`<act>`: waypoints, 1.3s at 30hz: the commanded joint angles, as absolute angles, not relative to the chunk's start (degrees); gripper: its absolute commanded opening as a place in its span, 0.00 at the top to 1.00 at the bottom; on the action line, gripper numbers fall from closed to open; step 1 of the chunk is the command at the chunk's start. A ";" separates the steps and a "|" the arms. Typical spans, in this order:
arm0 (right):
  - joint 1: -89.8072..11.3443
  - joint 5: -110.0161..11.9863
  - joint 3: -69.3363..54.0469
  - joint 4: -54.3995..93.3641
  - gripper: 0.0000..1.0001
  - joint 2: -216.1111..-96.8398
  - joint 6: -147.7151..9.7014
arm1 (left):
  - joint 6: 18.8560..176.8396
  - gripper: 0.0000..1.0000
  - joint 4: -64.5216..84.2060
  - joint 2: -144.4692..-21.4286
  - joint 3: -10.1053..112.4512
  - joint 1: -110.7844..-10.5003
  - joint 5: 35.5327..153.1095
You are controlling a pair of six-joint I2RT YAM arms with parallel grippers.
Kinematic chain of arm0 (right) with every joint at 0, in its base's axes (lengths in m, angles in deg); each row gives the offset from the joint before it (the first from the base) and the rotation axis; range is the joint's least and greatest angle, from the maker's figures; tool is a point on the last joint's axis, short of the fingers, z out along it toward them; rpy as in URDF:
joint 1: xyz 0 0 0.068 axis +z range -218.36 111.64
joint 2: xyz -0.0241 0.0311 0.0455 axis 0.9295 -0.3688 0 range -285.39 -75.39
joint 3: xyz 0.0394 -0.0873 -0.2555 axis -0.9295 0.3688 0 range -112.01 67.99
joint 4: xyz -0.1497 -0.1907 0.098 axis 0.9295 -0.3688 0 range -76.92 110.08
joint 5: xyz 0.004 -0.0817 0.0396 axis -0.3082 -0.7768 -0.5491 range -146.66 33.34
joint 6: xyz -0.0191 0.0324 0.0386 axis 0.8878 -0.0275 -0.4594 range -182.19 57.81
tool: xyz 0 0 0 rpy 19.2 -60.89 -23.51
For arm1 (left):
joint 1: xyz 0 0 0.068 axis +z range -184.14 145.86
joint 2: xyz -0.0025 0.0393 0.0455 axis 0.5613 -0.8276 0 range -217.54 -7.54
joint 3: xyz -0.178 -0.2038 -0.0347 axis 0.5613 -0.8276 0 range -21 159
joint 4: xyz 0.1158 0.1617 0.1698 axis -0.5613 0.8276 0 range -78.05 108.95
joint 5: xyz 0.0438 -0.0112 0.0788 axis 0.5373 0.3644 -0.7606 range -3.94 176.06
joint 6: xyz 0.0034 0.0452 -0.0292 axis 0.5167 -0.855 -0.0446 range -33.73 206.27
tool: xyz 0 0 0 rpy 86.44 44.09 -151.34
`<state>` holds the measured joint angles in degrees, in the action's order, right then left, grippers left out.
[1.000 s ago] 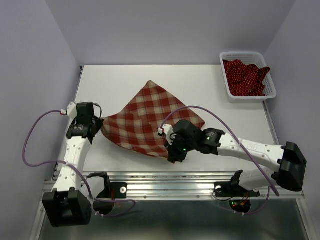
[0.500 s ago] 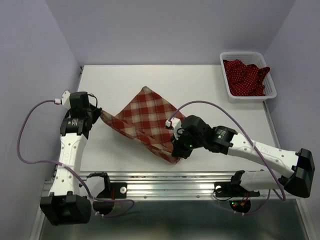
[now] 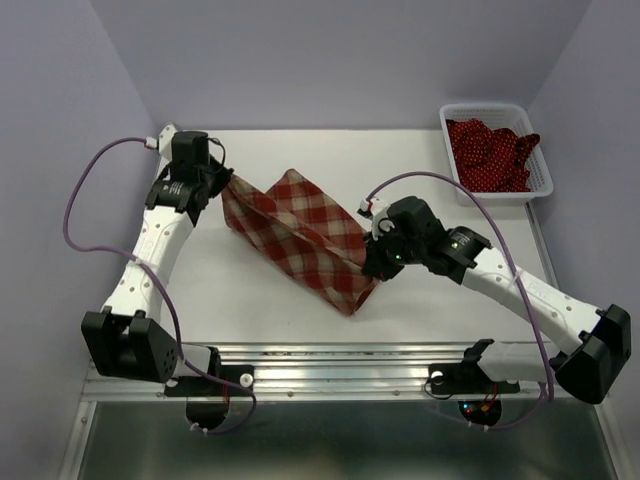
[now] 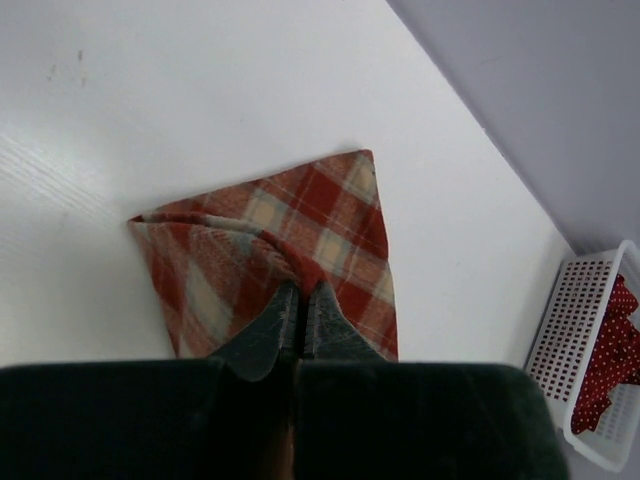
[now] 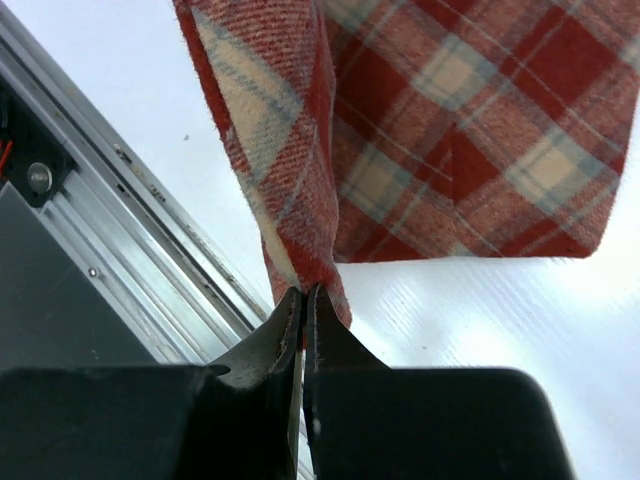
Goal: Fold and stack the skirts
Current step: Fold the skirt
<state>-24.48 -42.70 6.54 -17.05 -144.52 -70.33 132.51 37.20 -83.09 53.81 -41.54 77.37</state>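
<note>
The red-and-cream plaid skirt point(image 3: 300, 240) lies partly lifted on the white table, folding over itself. My left gripper point(image 3: 226, 188) is shut on its left corner; in the left wrist view point(image 4: 297, 290) the cloth point(image 4: 280, 240) hangs from the closed jaws. My right gripper point(image 3: 372, 268) is shut on the skirt's right corner; in the right wrist view point(image 5: 304, 295) the plaid cloth point(image 5: 440, 120) hangs from the jaws above the table. The dark red polka-dot skirts point(image 3: 492, 152) lie bunched in the white mesh basket point(image 3: 455, 160) at the far right.
The basket also shows at the right edge of the left wrist view point(image 4: 580, 360). A metal rail point(image 3: 330, 362) runs along the table's near edge, and shows in the right wrist view point(image 5: 120, 220). Purple walls enclose the table's back and sides.
Both grippers have carried their skirt corners away from the near edge toward the back, the left one farthest. The near edge of the skirt has lifted and folds over the rest.
</note>
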 commanded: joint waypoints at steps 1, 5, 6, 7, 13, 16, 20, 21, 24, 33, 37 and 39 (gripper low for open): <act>-27.74 -42.15 3.65 -17.36 0.99 -145.18 -69.40 | 130.13 1.00 32.78 -88.03 61.52 -44.24 73.50; -29.42 -41.54 3.57 -17.28 0.99 -145.97 -69.40 | 129.16 1.00 32.51 -94.54 66.89 -46.09 74.02; -30.03 -41.63 3.57 -17.36 0.99 -146.58 -69.40 | 129.07 1.00 32.86 -95.86 68.63 -46.53 74.02; -30.04 -41.80 3.57 -17.28 0.99 -146.93 -69.31 | 129.07 1.00 33.04 -97.00 69.35 -46.62 74.11; -33.80 -42.51 3.74 -15.27 0.99 -150.09 -68.78 | 128.63 1.00 32.69 -105.09 74.70 -46.89 74.02; -36.10 -42.07 4.09 -13.06 0.99 -152.29 -68.43 | 128.19 1.00 30.93 -108.87 77.26 -47.59 73.41; -38.29 -41.45 4.88 -10.16 0.99 -154.67 -68.17 | 127.67 1.00 27.25 -113.62 78.67 -48.64 73.14; -38.30 -41.45 4.88 -9.72 0.99 -155.19 -68.17 | 127.66 1.00 26.72 -114.50 79.11 -48.82 73.40; -39.71 -41.01 4.88 -7.97 1.00 -157.30 -68.26 | 126.96 1.00 26.18 -118.88 82.70 -48.91 74.37; -41.82 -40.48 4.80 -5.59 0.99 -162.67 -68.08 | 125.12 1.00 24.34 -126.10 87.98 -49.26 76.39; -42.34 -41.01 4.80 -4.10 0.99 -164.95 -68.43 | 124.33 1.00 23.90 -129.00 90.70 -49.35 77.53; -42.96 -41.27 4.88 -3.65 0.99 -166.18 -68.43 | 124.06 1.00 23.72 -130.76 91.67 -49.43 77.71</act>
<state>-42.05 -41.08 6.41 -7.01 -165.04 -68.87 125.84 27.32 -129.93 87.03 -49.21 77.79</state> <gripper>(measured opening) 0.029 0.060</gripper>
